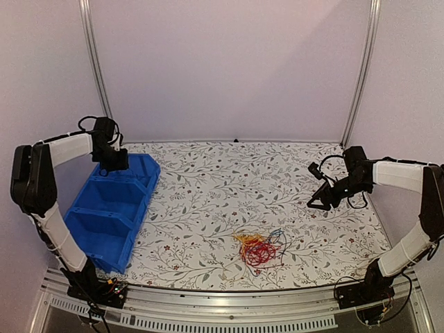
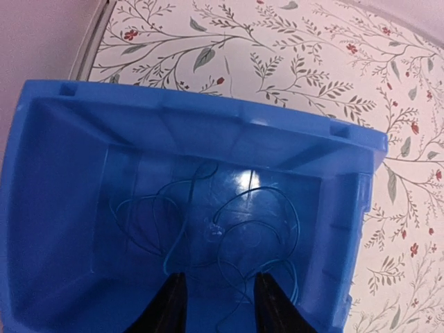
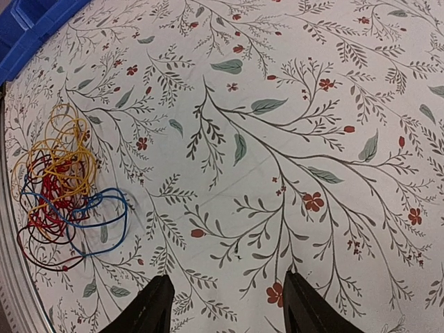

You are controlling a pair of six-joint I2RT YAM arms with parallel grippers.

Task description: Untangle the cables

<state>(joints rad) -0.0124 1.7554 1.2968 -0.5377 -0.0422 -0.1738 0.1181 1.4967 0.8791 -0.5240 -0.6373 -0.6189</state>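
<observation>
Top external: my left gripper [image 1: 114, 163] hangs over the far compartment of the blue bin [image 1: 104, 229] on the left side of the table [image 1: 208, 180]. My right gripper [image 1: 318, 202] hovers over the right side, well apart from everything. The cables [image 1: 260, 248] sit as one small clump near the front edge, just right of centre. Neither gripper touches them.

Left wrist: my fingers are parted to a moderate gap with nothing between them. Directly below, one blue cable [image 2: 263, 188] lies in loose coils on the compartment floor, with no other colour beside it. I read that as one strand separated and binned.

Right wrist: jaws part open, empty. The clump is at the left of this view, close to the table edge. It has yellow loops [image 3: 69, 149] at the far side, a red mass [image 3: 48, 208] in the middle and a blue strand [image 3: 104, 222] curling round the near side. They cross each other, and I can't tell what is knotted and what is only overlaid.

Progress, my judgement: early. One strand is out. At least three colours are left tangled, each needing to be pulled free and sorted. The right gripper is the nearer one to the clump.
</observation>
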